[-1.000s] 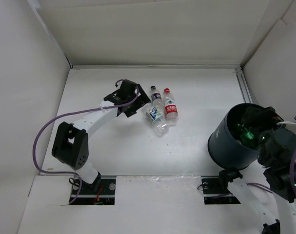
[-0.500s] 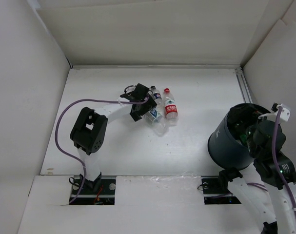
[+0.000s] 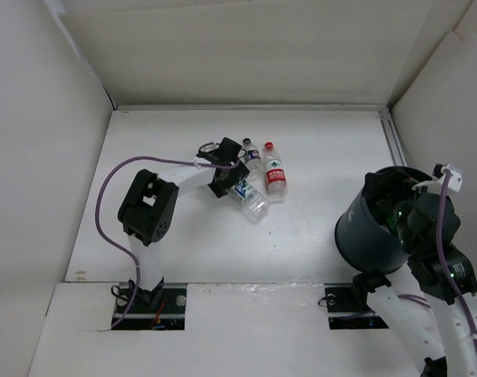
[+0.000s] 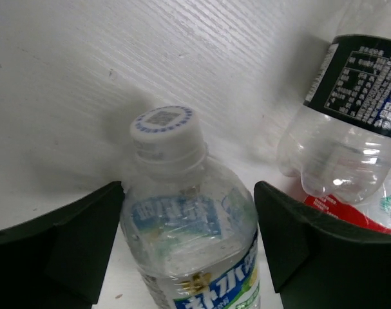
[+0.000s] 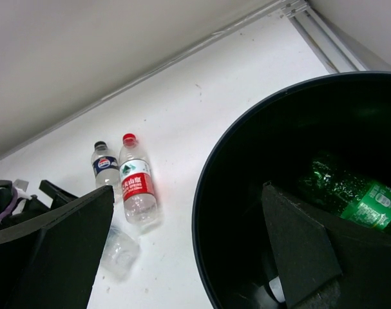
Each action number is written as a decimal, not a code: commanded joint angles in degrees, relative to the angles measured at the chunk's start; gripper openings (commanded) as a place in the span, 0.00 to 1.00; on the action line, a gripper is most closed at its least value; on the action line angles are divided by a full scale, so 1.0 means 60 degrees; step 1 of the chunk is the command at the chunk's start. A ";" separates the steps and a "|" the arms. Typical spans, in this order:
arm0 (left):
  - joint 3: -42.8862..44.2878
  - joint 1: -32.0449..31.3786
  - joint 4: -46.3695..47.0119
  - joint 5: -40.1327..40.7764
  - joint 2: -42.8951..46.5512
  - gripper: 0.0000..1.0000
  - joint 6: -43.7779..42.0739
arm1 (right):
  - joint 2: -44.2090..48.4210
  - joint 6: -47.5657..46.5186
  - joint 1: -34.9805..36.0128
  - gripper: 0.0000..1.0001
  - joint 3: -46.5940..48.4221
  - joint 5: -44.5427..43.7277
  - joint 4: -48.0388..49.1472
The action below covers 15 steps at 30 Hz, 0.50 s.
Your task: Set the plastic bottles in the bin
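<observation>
A clear bottle with a white cap and a blue-and-white label (image 4: 189,244) lies on the white table. My left gripper (image 4: 189,187) is closing on it, one dark finger against each side just below the neck; from above the gripper is (image 3: 227,170) and the bottle (image 3: 252,202). Right beside it lie a dark-labelled bottle (image 3: 252,154) and a red-labelled, red-capped bottle (image 3: 275,174). The dark round bin (image 3: 364,228) stands at the right with a green bottle (image 5: 350,193) inside. My right gripper (image 5: 189,190) hangs open over the bin's near rim, holding nothing.
White walls close in the table on three sides. A metal rail (image 3: 393,141) runs along the back right, next to the bin. The left arm's purple cable (image 3: 104,188) loops over the left part of the table.
My left gripper moved down onto the white-capped bottle and its jaws closed from wide open to touching the bottle's sides. The right arm shifted slightly above the bin and stayed open.
</observation>
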State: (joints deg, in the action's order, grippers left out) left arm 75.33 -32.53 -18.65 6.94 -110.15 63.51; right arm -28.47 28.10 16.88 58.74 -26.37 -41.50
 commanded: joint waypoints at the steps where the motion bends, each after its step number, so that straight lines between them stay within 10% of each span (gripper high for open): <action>1: -0.0439 0.0002 -0.0201 0.0030 0.0076 0.77 0.0300 | 0.0013 -0.0259 -0.0046 1.00 -0.0005 0.0527 0.0573; 7: -0.1333 0.0309 -0.0243 0.0394 0.1188 0.06 0.0431 | 0.0013 -0.0449 -0.0046 1.00 -0.0005 0.1274 0.0894; 15: -0.1862 0.0208 -0.0101 0.1394 0.4161 0.00 -0.1072 | -0.0395 -0.1811 -0.0046 1.00 -0.0210 0.6244 0.2461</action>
State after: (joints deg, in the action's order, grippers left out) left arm 63.88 -30.74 -20.71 11.79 -94.54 62.74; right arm -29.30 21.65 16.84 57.93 -5.76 -35.20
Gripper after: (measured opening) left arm 0.561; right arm 0.999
